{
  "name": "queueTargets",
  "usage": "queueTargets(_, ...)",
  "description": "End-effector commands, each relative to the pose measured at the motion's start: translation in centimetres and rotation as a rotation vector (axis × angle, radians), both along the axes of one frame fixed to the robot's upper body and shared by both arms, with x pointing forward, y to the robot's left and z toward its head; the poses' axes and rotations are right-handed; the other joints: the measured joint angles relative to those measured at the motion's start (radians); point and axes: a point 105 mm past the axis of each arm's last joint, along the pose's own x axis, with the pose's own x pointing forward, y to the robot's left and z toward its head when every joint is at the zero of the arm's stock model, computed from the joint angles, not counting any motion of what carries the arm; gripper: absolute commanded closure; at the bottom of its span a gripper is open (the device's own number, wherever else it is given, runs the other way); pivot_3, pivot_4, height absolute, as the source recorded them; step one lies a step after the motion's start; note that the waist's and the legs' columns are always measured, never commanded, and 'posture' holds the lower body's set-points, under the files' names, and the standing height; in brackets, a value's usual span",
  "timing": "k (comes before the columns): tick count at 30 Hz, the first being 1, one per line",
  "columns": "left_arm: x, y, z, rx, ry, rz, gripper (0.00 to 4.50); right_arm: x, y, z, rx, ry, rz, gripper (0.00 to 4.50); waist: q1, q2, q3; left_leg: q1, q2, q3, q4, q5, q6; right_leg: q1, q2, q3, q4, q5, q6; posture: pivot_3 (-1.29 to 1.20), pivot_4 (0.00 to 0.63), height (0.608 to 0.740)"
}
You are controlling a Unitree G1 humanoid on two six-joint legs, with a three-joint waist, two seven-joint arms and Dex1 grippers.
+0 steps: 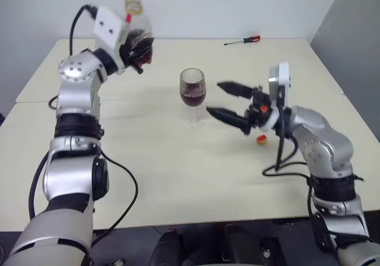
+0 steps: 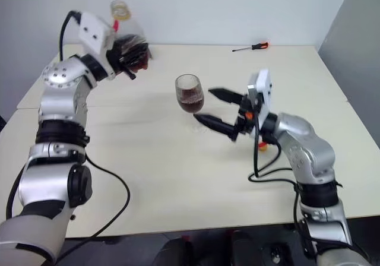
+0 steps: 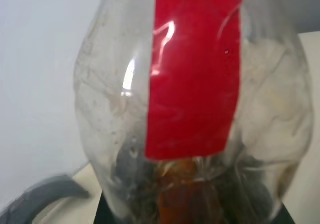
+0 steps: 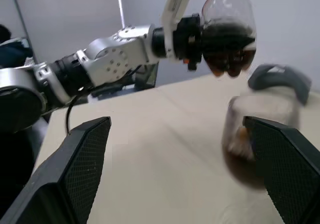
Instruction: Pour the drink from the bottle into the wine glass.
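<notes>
Upper left: left gripper (image 2: pixel 127 55) clamped on bottle (image 2: pixel 126 37), held upright above table (image 2: pixel 178 177). Centre: wine glass (image 2: pixel 189 95) part-filled with drink (image 2: pixel 190 103). Just right: right gripper (image 2: pixel 215 107), fingers apart. Top right: screwdriver (image 2: pixel 252 47).

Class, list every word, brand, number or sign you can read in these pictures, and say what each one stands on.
None can be read.
The red strip label on the bottle shows plain red with no lettering.
The wine glass, the screwdriver and the table show no markings.
</notes>
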Motion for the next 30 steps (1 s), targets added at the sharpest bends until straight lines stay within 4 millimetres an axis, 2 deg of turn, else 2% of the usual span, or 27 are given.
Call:
queueTargets(1, -1.6, 2.4, 1.1, -0.085, -0.084, 0.105, 3.52, -1.8, 0.2, 0.2, 0.01, -0.031, 0.037, 0.0, 0.0, 0.0, 0.0, 0.0, 0.0, 0.0, 0.0, 0.0, 0.0, 0.0, 0.0, 0.0, 0.0, 0.0, 0.0, 0.0, 0.15, 0.74)
queueTargets(5, -2.6, 3.6, -1.4, -0.163, -0.069, 0.172, 3.52, -2.6, -0.3, -0.9, 0.006, -0.01, 0.014, 0.0, 0.013, -0.001, -0.001, 0.001, 0.0, 0.0, 0.0, 0.0, 0.0, 0.001, 0.0, 0.0, 0.0, 0.0, 0.0, 0.0, 0.15, 0.74)
queueTargets(7, -3.0, 3.9, -3.5, -0.192, -0.038, 0.204, 3.52, -2.8, -0.3, -1.1, 0.015, -0.002, -0.002, 0.0, 0.024, -0.001, -0.001, 0.001, 0.0, 0.0, 0.001, 0.0, 0.0, 0.001, 0.0, 0.0, -0.001, 0.0, 0.0, 0.0, 0.15, 0.74)
queueTargets(15, -4.2, 3.9, -9.5, -0.322, 0.056, 0.239, 3.52, -2.3, -0.3, -1.6, 0.02, -0.015, -0.08, 0.0, 0.036, -0.004, -0.004, 0.001, -0.001, 0.0, 0.002, 0.0, 0.0, 0.003, -0.001, 0.0, -0.001, 0.0, 0.0, 0.0, 0.15, 0.74)
queueTargets(21, -4.4, 2.9, -11.6, -0.381, 0.093, 0.232, 3.52, -1.9, -0.2, -1.5, 0.036, -0.014, -0.105, 0.0, 0.032, -0.004, -0.004, 0.001, -0.001, 0.0, 0.002, 0.0, 0.0, 0.003, -0.001, 0.0, -0.001, 0.0, 0.0, 0.0, 0.15, 0.74)
queueTargets(30, -5.3, 3.6, -13.0, -0.339, 0.116, 0.286, 3.52, -1.7, -0.1, -1.1, 0.047, -0.022, -0.109, 0.0, 0.031, -0.004, -0.004, 0.001, -0.001, 0.0, 0.002, 0.0, 0.0, 0.002, 0.0, 0.0, -0.001, 0.0, 0.0, 0.0, 0.15, 0.74)
